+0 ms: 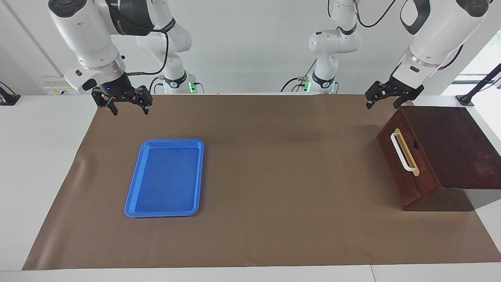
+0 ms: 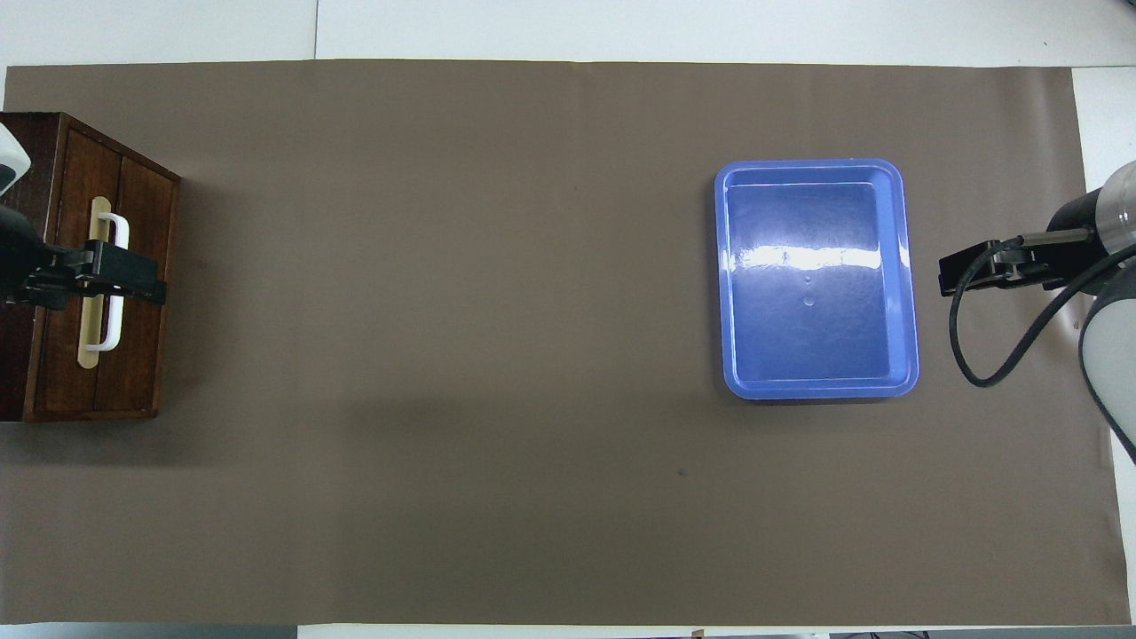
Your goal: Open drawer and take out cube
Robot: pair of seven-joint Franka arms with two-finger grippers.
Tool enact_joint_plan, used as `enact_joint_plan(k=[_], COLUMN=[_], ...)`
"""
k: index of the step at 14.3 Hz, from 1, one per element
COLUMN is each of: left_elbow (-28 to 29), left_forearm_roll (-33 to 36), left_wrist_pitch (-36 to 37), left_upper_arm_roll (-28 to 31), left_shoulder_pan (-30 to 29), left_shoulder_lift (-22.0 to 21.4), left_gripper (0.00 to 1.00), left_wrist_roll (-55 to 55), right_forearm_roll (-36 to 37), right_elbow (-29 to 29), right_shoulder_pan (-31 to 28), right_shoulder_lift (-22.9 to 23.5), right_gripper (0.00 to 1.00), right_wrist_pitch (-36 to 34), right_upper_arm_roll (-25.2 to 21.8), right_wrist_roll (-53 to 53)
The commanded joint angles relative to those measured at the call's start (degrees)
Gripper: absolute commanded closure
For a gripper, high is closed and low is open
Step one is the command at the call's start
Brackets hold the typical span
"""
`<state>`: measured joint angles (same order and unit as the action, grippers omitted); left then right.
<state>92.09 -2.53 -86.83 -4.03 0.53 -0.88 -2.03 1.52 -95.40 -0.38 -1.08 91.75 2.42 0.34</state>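
- The left gripper point(image 1: 381, 100) hangs in the air over the mat in front of the wooden box's drawer side. Its fingers are apart and hold nothing.
- Lower than this gripper is the drawer point(image 1: 403, 164), which is closed. In the overhead view the gripper covers the middle of the white handle point(image 2: 114, 284), but the facing view shows it well above the handle and not touching it.
- The box stands at the left arm's end of the table, on the brown mat point(image 1: 274, 176).
- The cube is not visible in either view.
- The right gripper point(image 1: 126, 105) waits in the air at the right arm's end of the table. Its fingers are also apart and empty.
- The blue tray point(image 1: 133, 203) lies on the mat near this gripper, about as far from the robots as the gripper's place over the mat.
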Motion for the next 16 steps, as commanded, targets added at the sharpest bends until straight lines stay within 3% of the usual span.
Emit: enact_joint_plan(k=[1, 8, 11, 16], left_elbow=[-0.3, -0.3, 2.5, 10.3], left_forearm_roll=[-0.2, -0.1, 1.8, 13.2], left_wrist_pitch=[0.0, -0.2, -5.0, -18.3], left_upper_arm_roll=[0.8, 1.0, 0.9, 0.5], left_shoulder_pan=[0.7, 0.4, 0.7, 1.6], left_shoulder_lift=[-0.3, -0.3, -0.6, 0.7], left_gripper=[0.00, 0.00, 0.00, 0.00], left_wrist_roll=[0.8, 0.9, 0.9, 0.9], right_forearm_roll=[0.0, 0.0, -0.2, -1.4], right_elbow=[-1.0, -0.9, -1.1, -0.9], right_shoulder_pan=[-0.4, -0.6, -0.9, -2.3], right_shoulder_lift=[-0.8, -0.7, -0.5, 0.6], right_gripper=[0.00, 0.00, 0.00, 0.00], right_wrist_pitch=[1.1, 1.6, 3.5, 6.2], right_upper_arm_roll=[0.3, 0.7, 0.7, 0.4], right_wrist_roll=[-1.1, -1.8, -1.8, 4.2])
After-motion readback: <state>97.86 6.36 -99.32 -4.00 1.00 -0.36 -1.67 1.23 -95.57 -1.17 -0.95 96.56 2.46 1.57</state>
